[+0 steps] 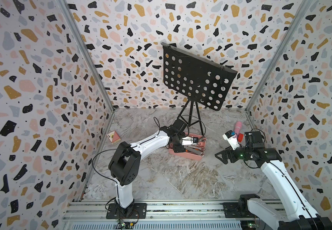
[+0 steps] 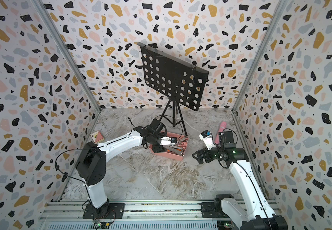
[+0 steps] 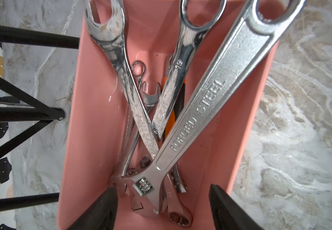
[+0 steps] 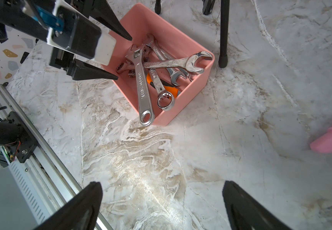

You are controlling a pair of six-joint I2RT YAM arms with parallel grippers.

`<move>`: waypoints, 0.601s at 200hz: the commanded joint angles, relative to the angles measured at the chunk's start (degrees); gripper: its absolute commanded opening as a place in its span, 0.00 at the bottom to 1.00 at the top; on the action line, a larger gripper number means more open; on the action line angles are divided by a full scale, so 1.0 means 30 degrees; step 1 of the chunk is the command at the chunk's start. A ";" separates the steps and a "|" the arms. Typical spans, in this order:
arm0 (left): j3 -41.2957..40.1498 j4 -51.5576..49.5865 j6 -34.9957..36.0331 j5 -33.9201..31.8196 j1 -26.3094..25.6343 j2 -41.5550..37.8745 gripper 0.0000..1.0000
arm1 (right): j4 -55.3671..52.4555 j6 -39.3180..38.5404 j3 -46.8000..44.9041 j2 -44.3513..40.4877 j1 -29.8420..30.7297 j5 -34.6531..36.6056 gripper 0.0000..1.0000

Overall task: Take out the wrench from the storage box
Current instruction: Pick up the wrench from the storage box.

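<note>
While over storage box [image 3: 93, 119], left end effector [image 3: 162, 188] wide astride adjustable wrench [image 3: 207, 111].

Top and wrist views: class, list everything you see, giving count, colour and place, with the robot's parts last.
storage box: 1, salmon pink, mid-table
wrenches: at least five, silver, piled crosswise in the storage box
tool: 1, orange and black, under the wrenches
music stand: 1, black, behind the storage box
cylinder: 1, pink, lying near the right wall
small box: 1, pink and tan, by the left wall
table: 1, marbled grey-brown
left gripper: 1, black, open, either side of the wrench pile
right gripper: 1, black, open, over bare table
</note>
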 commanded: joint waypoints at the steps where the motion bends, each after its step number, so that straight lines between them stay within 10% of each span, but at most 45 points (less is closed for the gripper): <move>1: 0.0568 -0.0532 0.0715 0.0157 -0.0216 0.0289 0.75 | -0.0242 -0.0226 0.0404 0.0066 0.0098 0.0077 1.00; 120: 0.1317 -0.0777 0.1069 0.0547 -0.0760 0.2628 0.62 | 0.0273 -0.0095 0.0107 0.0626 0.0103 0.0342 1.00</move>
